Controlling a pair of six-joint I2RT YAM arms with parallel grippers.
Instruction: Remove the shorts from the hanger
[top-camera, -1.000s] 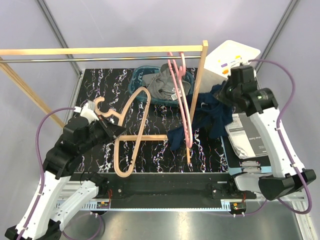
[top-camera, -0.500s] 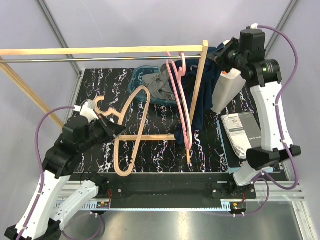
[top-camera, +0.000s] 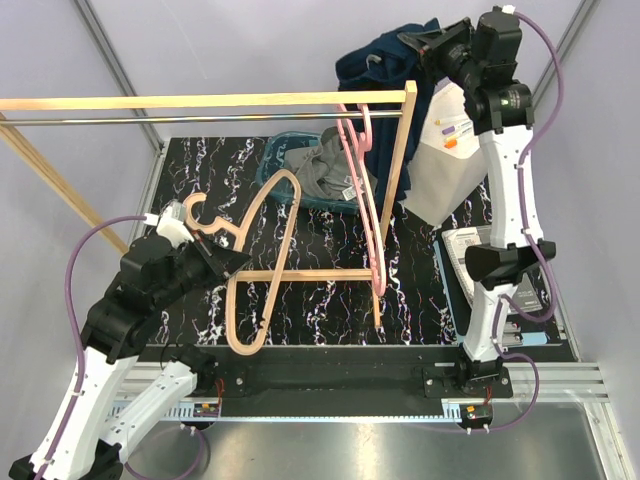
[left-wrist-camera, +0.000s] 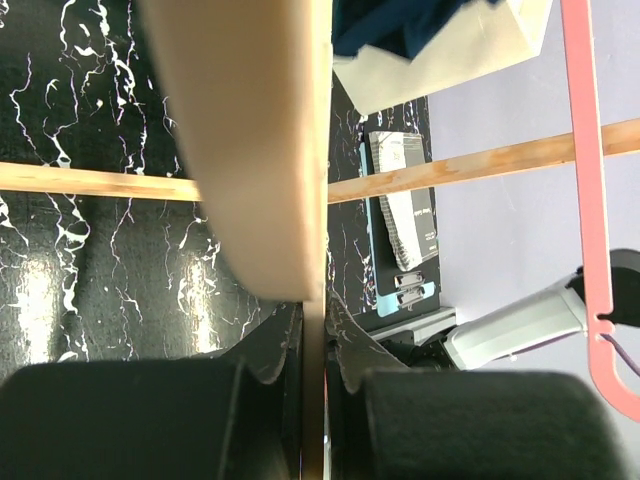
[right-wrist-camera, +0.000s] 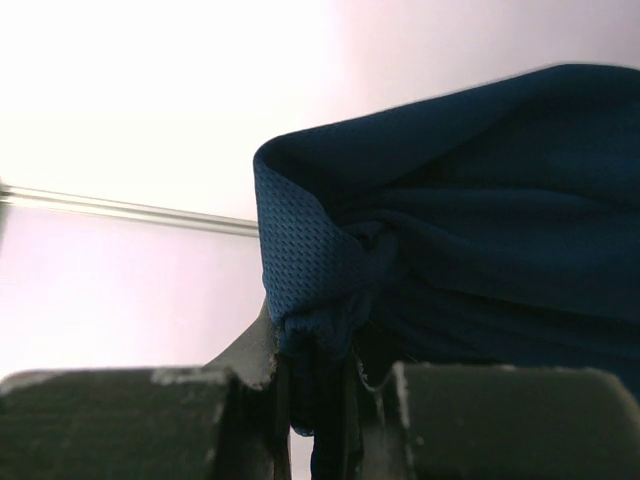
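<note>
The left arm (top-camera: 112, 322) and right arm (top-camera: 505, 195) are built alike: smooth white shells on the long links, bulky black housings at the joints and wrists, and black mounts at the near edge of the surface (top-camera: 320, 310). A thin purple cable (top-camera: 72, 275) loops loosely along the outside of each arm. From the wrist cameras the jaws are matt black blocks, with pale chipped edges on the right pair.

The right gripper (top-camera: 425, 42) climbs from low beside the rack's post (top-camera: 400, 150) to well above the wooden rail (top-camera: 200, 101), carrying the navy shorts (top-camera: 380, 65) with it. The shorts, earlier draped low against the pink hanger (top-camera: 365, 190), now hang bunched up by the rail, clear of that hanger.
</note>
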